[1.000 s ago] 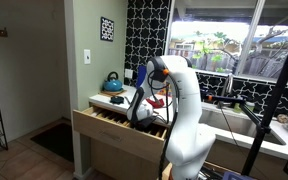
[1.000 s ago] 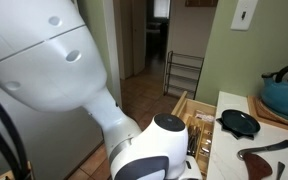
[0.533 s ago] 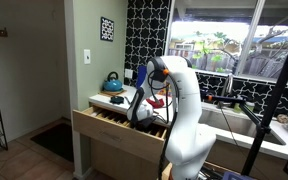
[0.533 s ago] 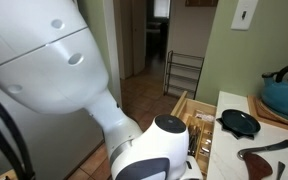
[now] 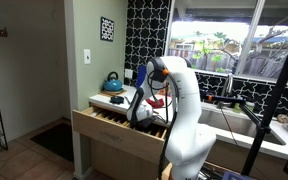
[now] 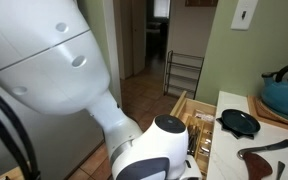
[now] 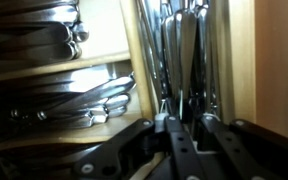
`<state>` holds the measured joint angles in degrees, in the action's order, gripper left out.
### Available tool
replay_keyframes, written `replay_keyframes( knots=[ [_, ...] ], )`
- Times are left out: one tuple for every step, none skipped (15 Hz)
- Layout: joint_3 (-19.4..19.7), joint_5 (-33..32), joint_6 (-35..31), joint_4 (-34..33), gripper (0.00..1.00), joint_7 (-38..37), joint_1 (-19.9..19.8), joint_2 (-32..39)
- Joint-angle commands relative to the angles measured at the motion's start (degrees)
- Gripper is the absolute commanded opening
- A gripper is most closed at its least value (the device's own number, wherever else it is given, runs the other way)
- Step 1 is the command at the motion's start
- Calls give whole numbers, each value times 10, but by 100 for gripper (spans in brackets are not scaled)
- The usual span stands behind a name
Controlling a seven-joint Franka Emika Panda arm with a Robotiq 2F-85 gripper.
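The gripper has closed further since a second ago; the arm has barely moved.

Gripper [image 7: 184, 130]: low over the open drawer [image 5: 106, 124], at the near edge of the wrist view; fingers [image 7: 170, 128] dark and blurred, close together; whether they clamp a piece cannot be told.

Cutlery [image 7: 184, 50]: a tight bundle of long steel pieces, lying lengthwise in the narrow compartment just beyond the fingertips; also seen in an exterior view [image 6: 199, 130], beside the wrist.

Flatware [image 7: 54, 95]: further steel pieces, lying crosswise in two compartments to the side, parted by a wooden divider [image 7: 64, 65].

Arm [image 5: 179, 100]: white, bent down over the drawer; fills the near half of an exterior view [image 6: 44, 70].

Pan [image 6: 238, 122]: small, black, on the white counter [image 6: 229, 150], just beside the drawer.

Tool [image 6: 264, 152]: brown, flat on the counter, near the pan.

Kettle [image 6: 284, 92]: teal, upright on a wooden board [image 6: 274, 118], behind the pan.

Switch [image 5: 87, 57] and picture [image 5: 107, 29]: on the wall above the kettle.

Window [image 5: 219, 40]: farthest, beyond the arm.
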<state>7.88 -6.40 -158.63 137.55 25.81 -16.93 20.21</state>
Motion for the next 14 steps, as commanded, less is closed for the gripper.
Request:
replay_keyframes(
  knots=[
    [-6, -5, -7, -3, 40, 5, -4, 28],
    [-7, -6, -9, -4, 48, 4, -3, 32],
    [-7, -5, -9, -4, 21, 4, -4, 32],
    [-7, -5, -8, -4, 6, 6, -5, 31],
    [-7, -5, -9, -4, 1, 4, -4, 32],
    [-7, -6, -9, -5, 0, 7, -5, 31],
    [-7, -6, -8, -5, 3, 11, -6, 30],
    [-5, -8, -7, -6, 3, 11, -4, 28],
    [-4, -9, -9, -6, 3, 11, -4, 28],
    [-1, -13, -6, -5, 3, 8, -1, 23],
    [7, -21, -1, -5, 3, -2, 5, 15],
    [10, -25, -1, -3, 3, -4, 7, 9],
    [16, -34, 1, -2, 3, -12, 13, 0],
    [20, -41, 2, -1, 7, -17, 17, -4]
  ],
)
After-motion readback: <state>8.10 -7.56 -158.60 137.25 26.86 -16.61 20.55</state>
